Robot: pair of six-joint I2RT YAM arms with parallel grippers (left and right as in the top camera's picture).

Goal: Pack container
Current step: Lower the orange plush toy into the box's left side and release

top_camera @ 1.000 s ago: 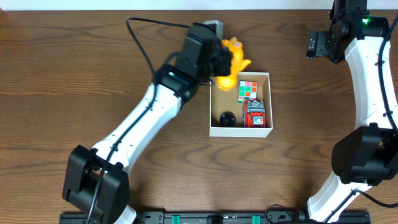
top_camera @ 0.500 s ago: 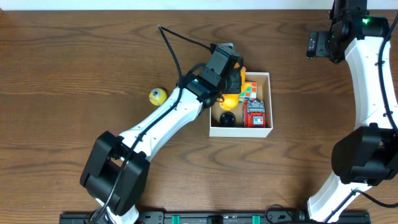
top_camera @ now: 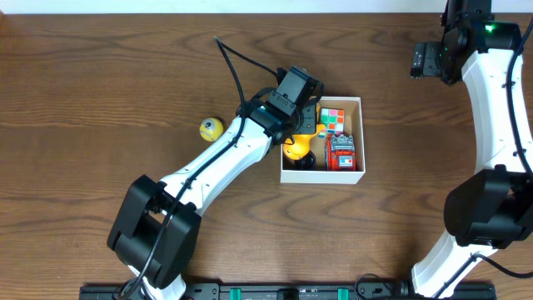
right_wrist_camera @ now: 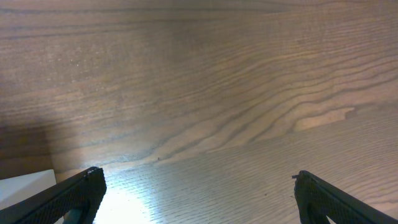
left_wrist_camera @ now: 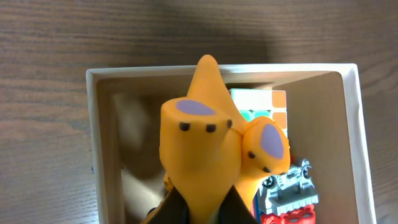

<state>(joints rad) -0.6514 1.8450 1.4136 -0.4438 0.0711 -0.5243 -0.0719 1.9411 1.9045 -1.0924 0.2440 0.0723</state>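
Overhead: small square white-walled cardboard box (top_camera: 323, 176) mid-table, open brown grained wooden table (top_camera: 100, 83) beyond each edge. Left wrist: left gripper (left_wrist_camera: 199, 208) clamped on smooth rounded orange plastic toy (left_wrist_camera: 199, 143) within box walls (left half roomier). Right wrist: right gripper (right_wrist_camera: 199, 186) spread wide above wood.

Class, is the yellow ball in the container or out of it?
Out. The yellow ball lies on the table, left of the container.

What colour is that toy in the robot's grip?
Orange-yellow toy with lilac patches; clearest in the left wrist view.
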